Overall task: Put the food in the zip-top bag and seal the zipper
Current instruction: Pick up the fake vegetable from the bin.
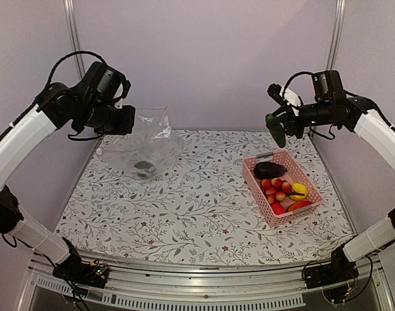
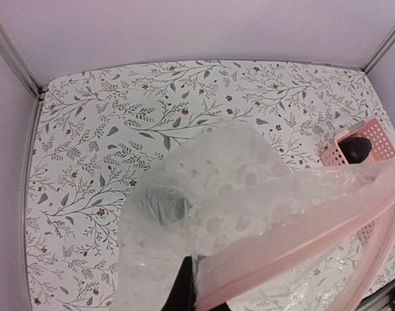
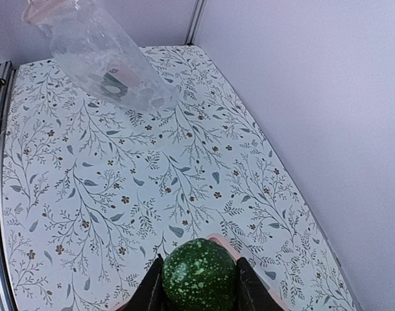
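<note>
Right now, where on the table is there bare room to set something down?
The broad middle of the table between the zip-top bag and the pink basket is bare, as is the near strip along the front edge. Crowded: the far-left corner at the bag, and the right side around the basket.

No legible txt, labels, brands or nos. in any view

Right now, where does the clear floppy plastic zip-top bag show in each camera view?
Top external: the clear floppy plastic zip-top bag hangs upper left from the left gripper.
Left wrist: the bag fills the lower centre and right.
Right wrist: the bag shows top left, beyond the dark green speckled toy in the right gripper.
Shared landmark: the floral table cover, in all three.
</note>
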{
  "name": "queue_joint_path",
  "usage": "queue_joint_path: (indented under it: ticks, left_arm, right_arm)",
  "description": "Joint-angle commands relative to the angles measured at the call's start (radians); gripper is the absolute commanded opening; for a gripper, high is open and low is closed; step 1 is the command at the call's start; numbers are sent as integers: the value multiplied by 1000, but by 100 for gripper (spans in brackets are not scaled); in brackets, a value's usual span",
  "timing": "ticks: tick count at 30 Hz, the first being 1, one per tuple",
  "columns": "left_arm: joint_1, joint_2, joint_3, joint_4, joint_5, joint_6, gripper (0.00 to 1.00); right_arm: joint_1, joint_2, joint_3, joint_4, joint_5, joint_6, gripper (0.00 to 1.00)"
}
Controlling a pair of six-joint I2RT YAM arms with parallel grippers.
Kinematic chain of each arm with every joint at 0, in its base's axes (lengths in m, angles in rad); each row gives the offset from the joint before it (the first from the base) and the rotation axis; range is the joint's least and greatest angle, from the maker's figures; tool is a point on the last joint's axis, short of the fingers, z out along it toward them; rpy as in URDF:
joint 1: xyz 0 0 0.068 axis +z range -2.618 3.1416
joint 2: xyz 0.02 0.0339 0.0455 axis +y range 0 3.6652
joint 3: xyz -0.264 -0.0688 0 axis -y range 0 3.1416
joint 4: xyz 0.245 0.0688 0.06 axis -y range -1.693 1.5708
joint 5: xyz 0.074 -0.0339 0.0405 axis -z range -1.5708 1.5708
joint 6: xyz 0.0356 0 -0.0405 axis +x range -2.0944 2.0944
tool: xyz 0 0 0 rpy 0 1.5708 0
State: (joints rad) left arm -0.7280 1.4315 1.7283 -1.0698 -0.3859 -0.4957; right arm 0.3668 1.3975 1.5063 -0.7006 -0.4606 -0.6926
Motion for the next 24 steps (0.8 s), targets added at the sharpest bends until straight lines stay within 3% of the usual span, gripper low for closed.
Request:
queue_joint_path:
  ticks: [1,5,9,17,24]
  left_arm:
    - [-10,40,-127,-5,233,-36,0]
    - [-38,86,-201,245,434,-94,0]
    - [-46,165,-192,424,528,-131,0]
    - [-59,305,-126,621,565,-205,0]
    - [-53,353,-100,700,601,-251,0]
  right_arm:
    - [8,-1,42,-60,-246,111,5]
    - [44,-42,31,13,-377,196,2]
    - [63,-69,25,138,-491,292,0]
    - [80,4,14,518,-689,661,1]
    - [118,100,-14,747,-636,807,1]
